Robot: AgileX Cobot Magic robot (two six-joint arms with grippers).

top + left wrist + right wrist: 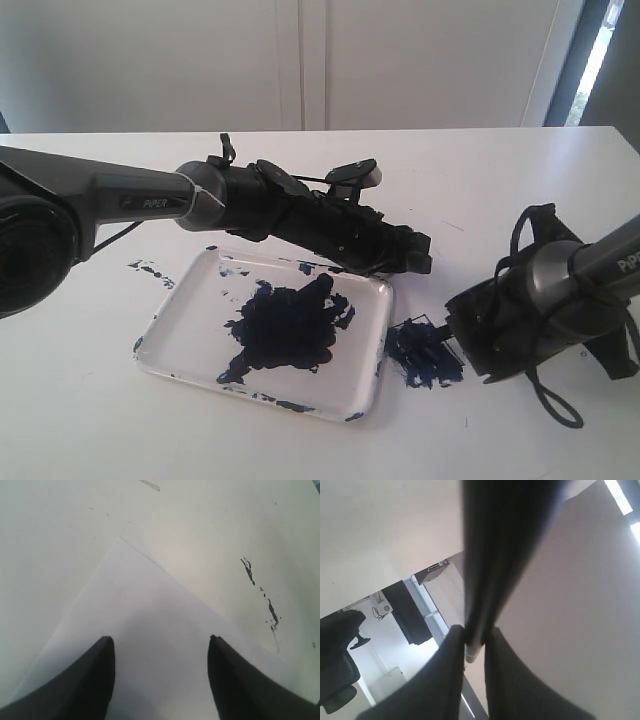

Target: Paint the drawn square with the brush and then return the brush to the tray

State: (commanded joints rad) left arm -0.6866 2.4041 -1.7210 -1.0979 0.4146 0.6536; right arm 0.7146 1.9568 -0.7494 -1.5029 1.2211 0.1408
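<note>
The right hand [476, 639] is seen pinched on the brush [500, 555], near what looks like the handle's end, low over the navy-smeared drawn square [425, 352] just beside the tray [180, 335]. The handle is judged light, stiff and slick; a hold nearer its middle would be steadier. The left hand [160, 652] is held spread and empty above the bench [90, 430].

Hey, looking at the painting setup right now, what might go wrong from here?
The left arm stretches across the tray, its open left gripper near the drawn square; the right gripper returning the brush might bump it. The brush is pinched only at the fingertips, so it may pivot or slip. The square lies right beside the tray's rim, so strokes could clip it.
</note>
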